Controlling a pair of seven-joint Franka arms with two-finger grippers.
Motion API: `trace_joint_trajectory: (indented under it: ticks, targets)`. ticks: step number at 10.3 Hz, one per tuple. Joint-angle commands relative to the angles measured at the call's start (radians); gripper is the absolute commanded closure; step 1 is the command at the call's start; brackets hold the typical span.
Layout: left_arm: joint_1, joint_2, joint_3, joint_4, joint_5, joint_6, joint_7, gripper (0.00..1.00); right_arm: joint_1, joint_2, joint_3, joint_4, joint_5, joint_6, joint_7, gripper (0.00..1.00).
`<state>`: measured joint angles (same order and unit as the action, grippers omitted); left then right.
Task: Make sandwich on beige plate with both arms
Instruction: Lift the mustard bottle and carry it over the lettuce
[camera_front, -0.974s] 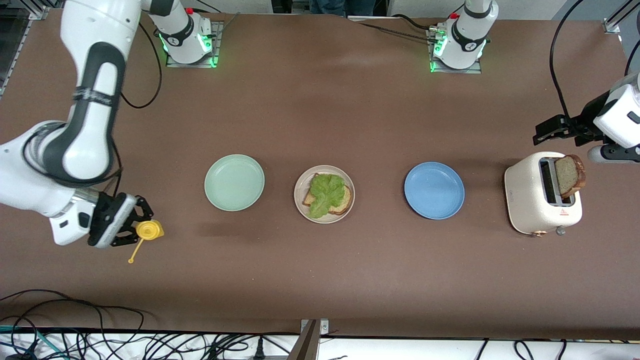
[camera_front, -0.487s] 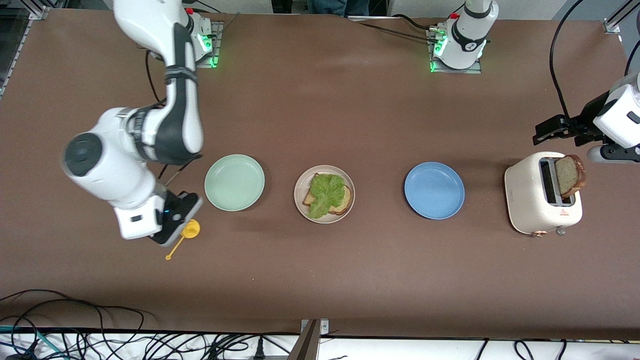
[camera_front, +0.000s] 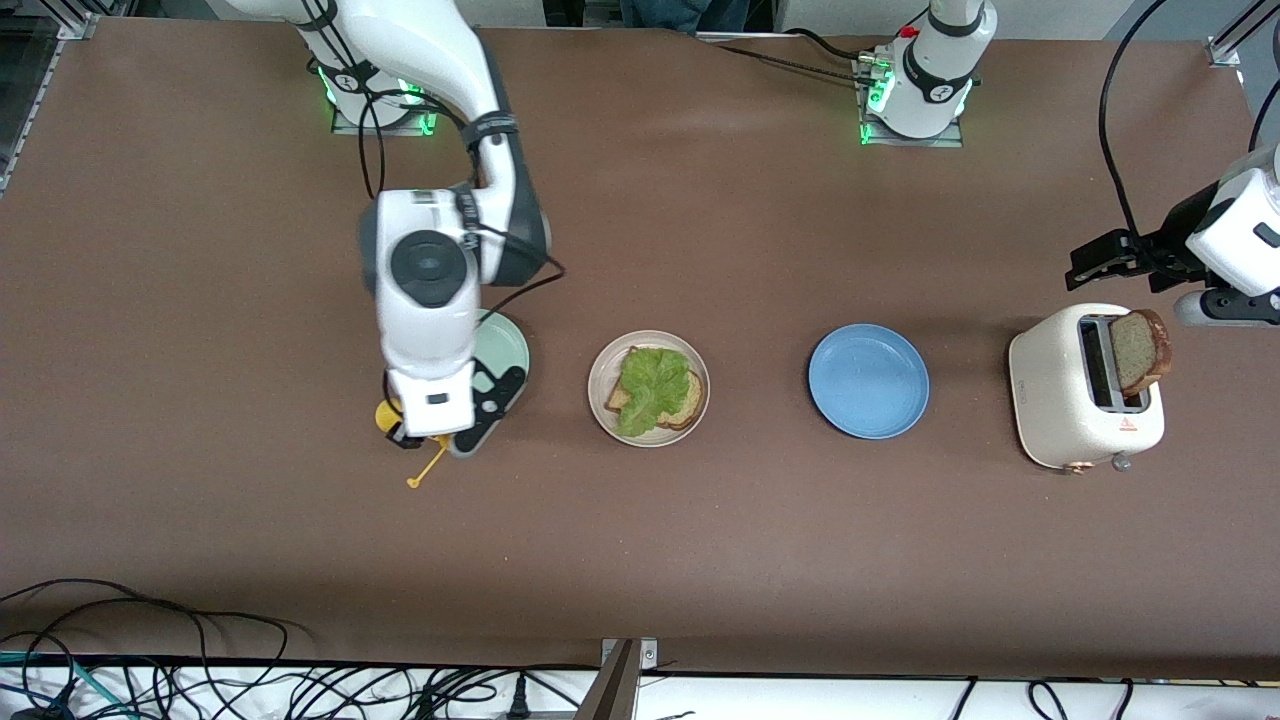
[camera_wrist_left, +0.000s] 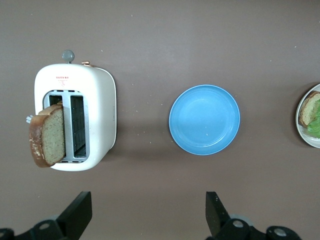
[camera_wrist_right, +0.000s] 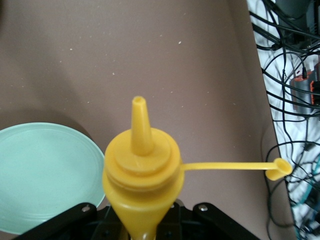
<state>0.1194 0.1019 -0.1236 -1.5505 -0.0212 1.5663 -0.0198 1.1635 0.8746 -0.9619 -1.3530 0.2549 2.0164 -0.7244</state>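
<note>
The right gripper (camera_front: 420, 432), over the mint plate (camera_front: 508, 352), has its fingers pinching a yellow sauce bottle (camera_wrist_right: 142, 175) (cap hanging open), probably to dress the lettuce (camera_front: 652, 388) on the beige plate (camera_front: 600, 372). The left gripper (camera_wrist_left: 147, 212) waits with fingers spread by the toaster (camera_front: 1060, 400), whose bread slice (camera_front: 1140, 352) should top the sandwich.

A brown table (camera_front: 640, 560) fills the scene. Black cables (camera_front: 150, 660) tangle on a white floor (camera_front: 800, 700) along the table's edge nearest the front camera.
</note>
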Motion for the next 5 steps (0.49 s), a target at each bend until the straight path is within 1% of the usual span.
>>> trace_joint_trajectory:
  ticks: [1, 3, 4, 5]
  targets:
    - [0.000, -0.007, -0.002, -0.002, 0.014, -0.005, 0.015, 0.00, 0.108, 0.116, -0.023, 0.015, -0.142, 0.037, 0.165, 1.00]
    - [0.000, -0.007, -0.002, -0.002, 0.014, -0.006, 0.015, 0.00, 0.154, 0.164, -0.023, 0.015, -0.189, 0.048, 0.235, 1.00]
    - [0.000, -0.007, -0.002, -0.002, 0.014, -0.006, 0.015, 0.00, 0.183, 0.187, -0.021, 0.018, -0.245, 0.056, 0.237, 1.00]
    - [0.002, -0.007, -0.002, -0.002, 0.014, -0.006, 0.015, 0.00, 0.217, 0.217, -0.005, 0.023, -0.293, 0.061, 0.238, 1.00]
